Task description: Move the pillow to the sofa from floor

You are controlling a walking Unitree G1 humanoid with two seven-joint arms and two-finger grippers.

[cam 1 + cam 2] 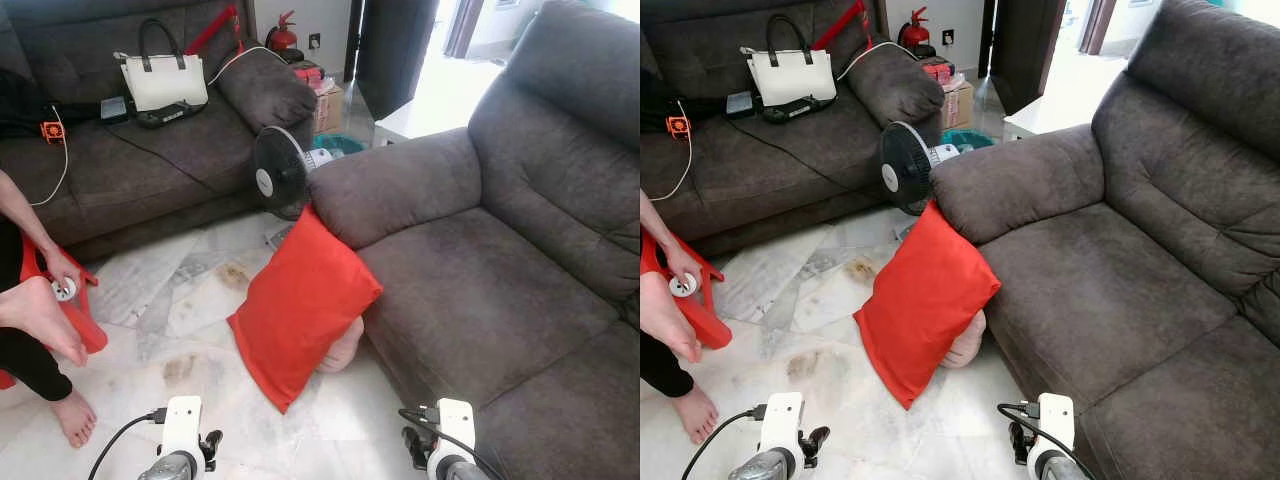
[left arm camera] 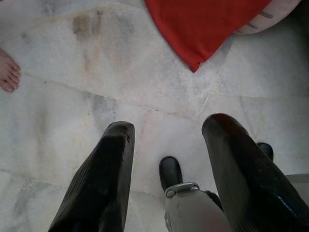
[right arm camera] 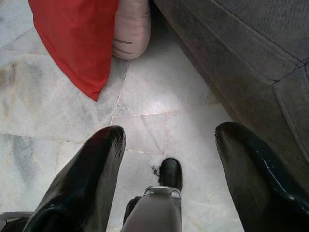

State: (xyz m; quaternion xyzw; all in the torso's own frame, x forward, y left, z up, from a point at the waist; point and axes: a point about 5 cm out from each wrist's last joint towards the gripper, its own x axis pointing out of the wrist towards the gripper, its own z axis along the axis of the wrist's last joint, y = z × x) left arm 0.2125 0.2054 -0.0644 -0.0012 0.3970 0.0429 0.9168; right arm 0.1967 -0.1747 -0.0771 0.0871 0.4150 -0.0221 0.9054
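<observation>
A red pillow stands tilted on the marble floor in the centre of the frame, its upper corner leaning against the armrest of the grey sofa that takes up the right side. A pale pink cushion is tucked behind its lower edge, against the sofa base. Just behind the pillow, a black fan stands on the floor between the two sofas.

At the bottom of the frame both arms are held low over the floor, well short of the pillow. The left gripper has its two black fingers spread wide with nothing between them, and the right gripper is spread just as wide and equally empty, close beside the sofa front.

Across the upper left runs a second dark sofa carrying a white handbag. At the left edge a person's bare foot and hand show beside a red stool.
</observation>
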